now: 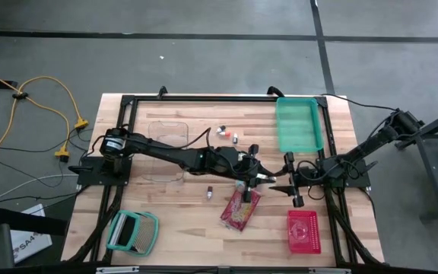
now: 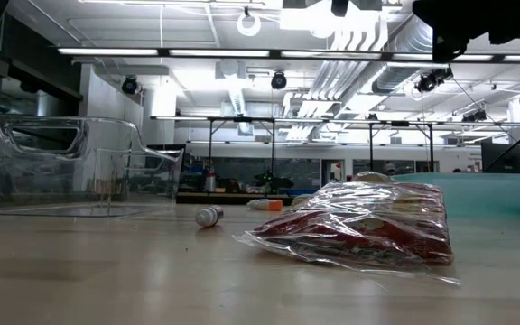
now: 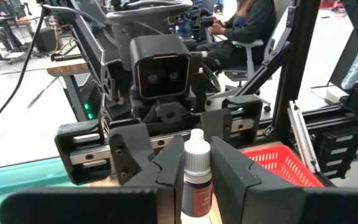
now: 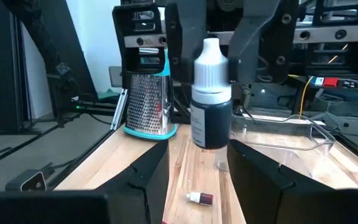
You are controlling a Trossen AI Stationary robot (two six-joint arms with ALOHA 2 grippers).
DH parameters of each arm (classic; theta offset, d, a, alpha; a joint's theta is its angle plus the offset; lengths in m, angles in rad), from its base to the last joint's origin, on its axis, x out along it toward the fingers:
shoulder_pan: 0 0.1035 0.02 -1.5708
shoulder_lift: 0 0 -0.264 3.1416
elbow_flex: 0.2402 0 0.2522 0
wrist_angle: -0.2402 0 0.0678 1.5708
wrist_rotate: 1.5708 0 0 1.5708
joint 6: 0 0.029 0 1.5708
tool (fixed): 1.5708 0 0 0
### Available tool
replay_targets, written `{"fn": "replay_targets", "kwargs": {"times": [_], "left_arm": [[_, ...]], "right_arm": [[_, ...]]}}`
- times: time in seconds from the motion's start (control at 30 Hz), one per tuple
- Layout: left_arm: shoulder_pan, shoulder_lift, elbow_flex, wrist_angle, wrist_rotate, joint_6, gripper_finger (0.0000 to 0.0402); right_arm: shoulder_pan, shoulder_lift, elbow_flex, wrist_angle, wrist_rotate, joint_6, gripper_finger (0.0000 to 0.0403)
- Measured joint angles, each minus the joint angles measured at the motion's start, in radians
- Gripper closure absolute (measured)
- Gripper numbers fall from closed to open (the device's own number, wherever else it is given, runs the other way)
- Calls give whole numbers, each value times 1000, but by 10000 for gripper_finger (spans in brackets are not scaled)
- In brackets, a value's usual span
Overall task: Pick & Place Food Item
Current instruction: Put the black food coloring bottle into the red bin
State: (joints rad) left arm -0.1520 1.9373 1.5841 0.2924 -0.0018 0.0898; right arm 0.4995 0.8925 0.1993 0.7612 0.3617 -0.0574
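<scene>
White-capped dropper bottle (image 4: 211, 93) stands upright (cap up) above open wood, clamped by the left gripper (image 1: 267, 180), right gripper (image 1: 289, 185) open around it.

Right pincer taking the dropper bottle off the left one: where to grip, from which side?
Grip its dark lower body, coming in level from opposite the left pincer. The dropper bottle hangs upright, cap up, clamped at the cap end, so the body below looks free.

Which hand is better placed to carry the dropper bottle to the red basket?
Probably right. The left hand grips the dropper bottle mid-table, but the right hand faces it open, and the red basket lies on the right arm's side.
</scene>
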Motion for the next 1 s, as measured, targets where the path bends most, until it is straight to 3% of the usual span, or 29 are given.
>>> {"fn": "replay_targets", "kwargs": {"times": [1.0], "left_arm": [[0, 7, 1, 27, 0, 0, 348]], "right_arm": [[0, 0, 0, 72, -5, -45, 252]]}}
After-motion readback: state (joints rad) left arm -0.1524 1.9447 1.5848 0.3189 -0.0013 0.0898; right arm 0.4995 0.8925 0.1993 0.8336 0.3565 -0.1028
